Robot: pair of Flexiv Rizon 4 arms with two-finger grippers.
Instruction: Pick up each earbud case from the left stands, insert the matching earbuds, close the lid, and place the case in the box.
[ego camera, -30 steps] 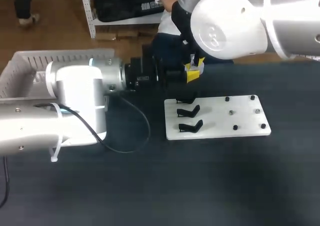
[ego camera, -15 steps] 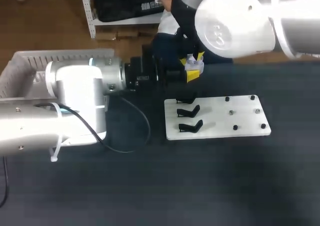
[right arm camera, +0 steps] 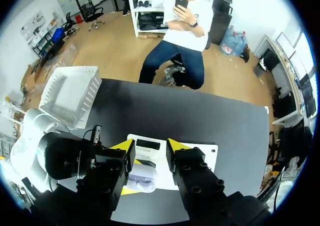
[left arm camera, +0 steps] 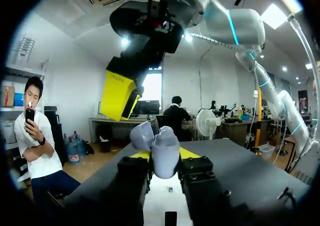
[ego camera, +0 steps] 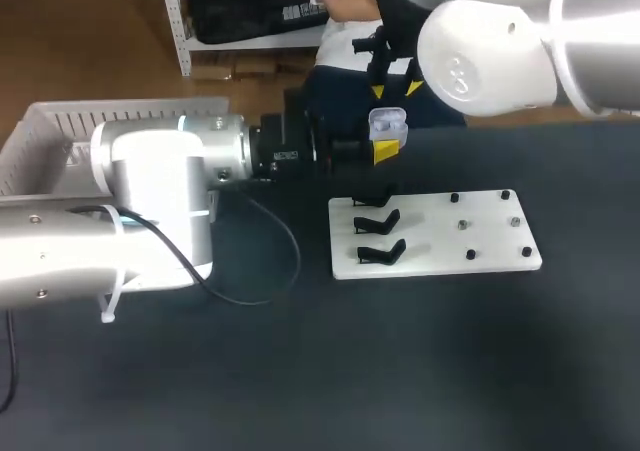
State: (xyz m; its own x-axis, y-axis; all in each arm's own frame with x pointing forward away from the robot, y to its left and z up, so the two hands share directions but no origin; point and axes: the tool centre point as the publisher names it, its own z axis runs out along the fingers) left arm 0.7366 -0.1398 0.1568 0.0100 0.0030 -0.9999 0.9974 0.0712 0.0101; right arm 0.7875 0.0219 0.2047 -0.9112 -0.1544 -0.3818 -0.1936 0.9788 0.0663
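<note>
A pale lavender earbud case (ego camera: 388, 124) with its lid standing open sits between the yellow tips of my left gripper (ego camera: 385, 151), which is shut on it just behind the white stand board (ego camera: 435, 261). The left wrist view shows the case (left arm camera: 162, 146) clamped from both sides by the left gripper (left arm camera: 164, 158). My right gripper (ego camera: 394, 89) hangs open a little above the case, touching nothing. In the right wrist view the case (right arm camera: 142, 175) lies ahead of the open right gripper (right arm camera: 150, 148), not between its fingers.
Three black stands (ego camera: 380, 223) line the board's left side, and several small pegs (ego camera: 490, 226) dot its right side. A white basket (ego camera: 60, 131) stands at the far left, partly hidden by my left arm (ego camera: 150, 201).
My right gripper has opened, come off the case and drawn back from it. The left gripper and the case have kept still.
</note>
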